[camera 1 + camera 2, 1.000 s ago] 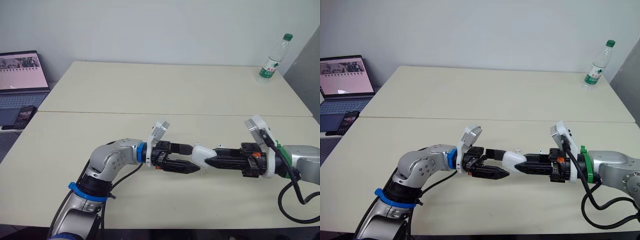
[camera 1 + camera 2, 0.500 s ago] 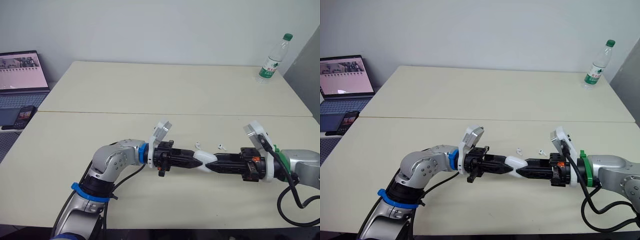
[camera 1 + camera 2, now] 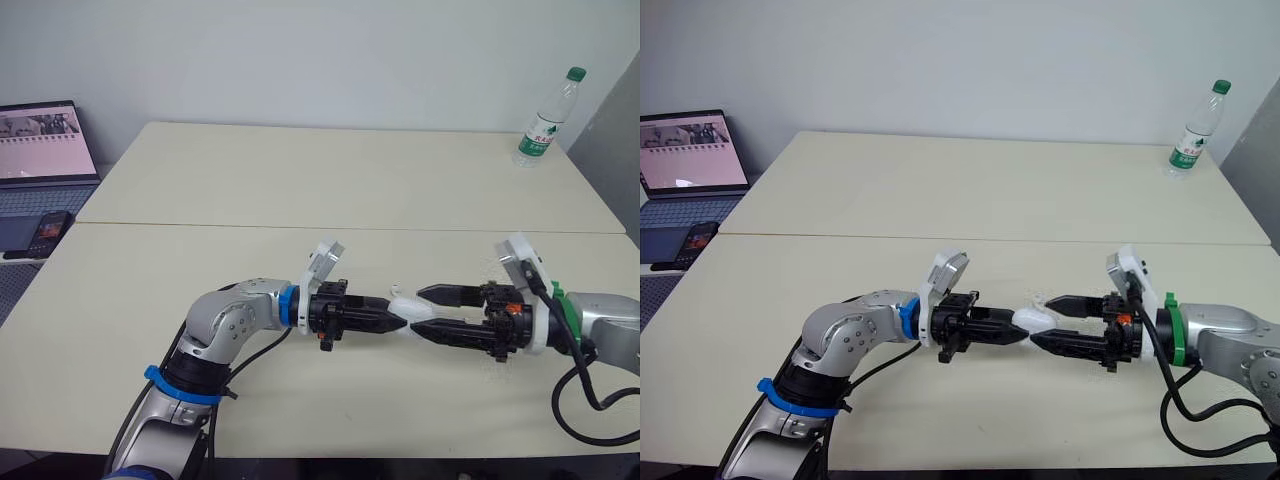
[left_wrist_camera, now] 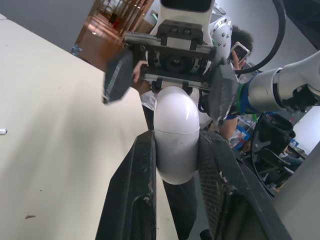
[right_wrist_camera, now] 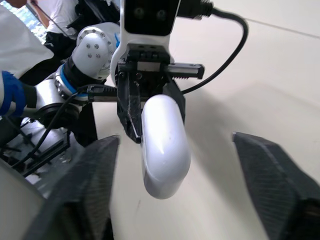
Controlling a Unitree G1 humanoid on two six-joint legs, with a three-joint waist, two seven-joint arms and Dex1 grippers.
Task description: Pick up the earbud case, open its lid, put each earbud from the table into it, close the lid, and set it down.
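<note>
Head eyes overlook the table (image 3: 350, 180); wrist cameras closely face each other, sharing the earbud case (image 4: 176, 135).

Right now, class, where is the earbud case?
In the eye views, the earbud case is over the table's near middle, clamped in the left gripper, with the open right gripper facing it from the right.

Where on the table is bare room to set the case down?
Bare: the table beyond its seam, up to the water bottle, and the near edge strip. Crowded: the middle, where left pincer, right pincer, earbud case and an earbud meet.
</note>
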